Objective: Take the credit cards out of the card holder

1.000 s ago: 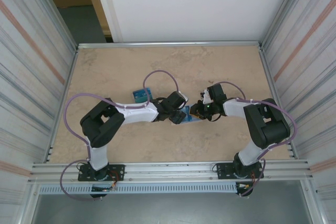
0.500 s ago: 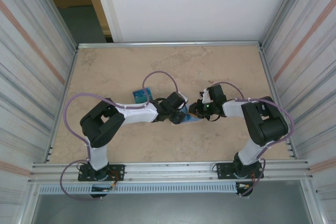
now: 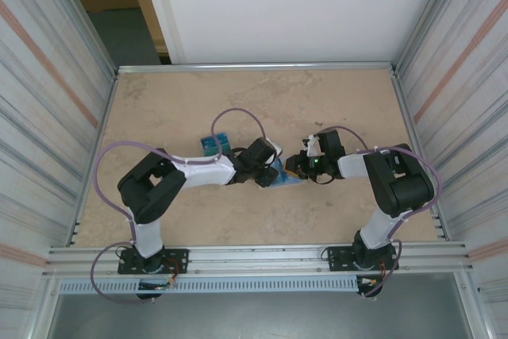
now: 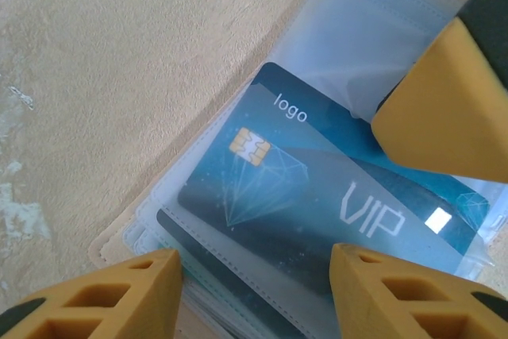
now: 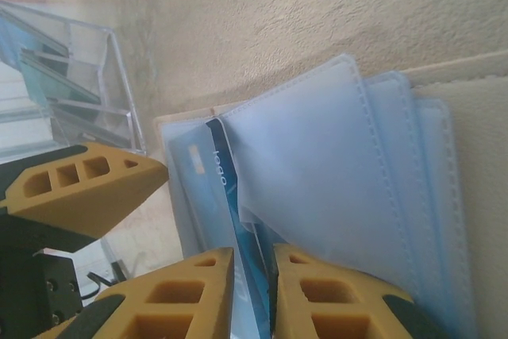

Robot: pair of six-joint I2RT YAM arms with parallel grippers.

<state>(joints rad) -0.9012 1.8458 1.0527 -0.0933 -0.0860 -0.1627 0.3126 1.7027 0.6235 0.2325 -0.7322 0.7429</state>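
The card holder [image 3: 287,179] lies open on the table between both arms, its beige edge [image 4: 119,236] and pale blue sleeves [image 5: 341,156] showing. A teal credit card [image 4: 309,188] marked "VIP" with a gold chip sticks partly out of a sleeve. My left gripper [image 4: 254,275] is open, its yellow fingers straddling the card's near edge. My right gripper [image 5: 252,263] is partly open around the credit card [image 5: 230,196], whose thin edge runs between its fingers. In the top view the left gripper [image 3: 270,175] and right gripper [image 3: 293,168] meet over the holder.
A clear plastic stand [image 5: 71,85] holding teal cards sits just behind the left arm, seen as a teal patch [image 3: 213,145] from above. Metal walls enclose the tan table [image 3: 182,101] on both sides.
The left gripper's jaws have narrowed around the card. The left arm's wrist and cable loop have shifted slightly left. The right arm has barely moved.
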